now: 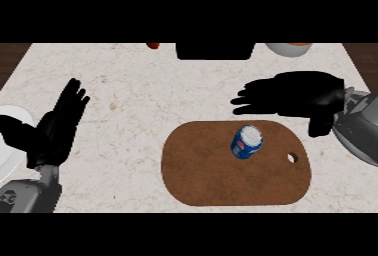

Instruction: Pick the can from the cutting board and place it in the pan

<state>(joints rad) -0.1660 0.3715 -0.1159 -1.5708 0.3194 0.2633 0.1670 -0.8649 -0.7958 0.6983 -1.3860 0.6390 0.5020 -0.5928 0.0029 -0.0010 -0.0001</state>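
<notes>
Reach step: blue can (247,142) stands upright on the brown cutting board (221,185), ungrasped; right hand (295,95) hovers just beyond the board with fingers spread, left hand (57,122) rests open at left; next, lower and close round can.

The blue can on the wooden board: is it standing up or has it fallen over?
Standing up. The can shows its round silver top toward the camera, base on the cutting board, with no hand touching it.
</notes>
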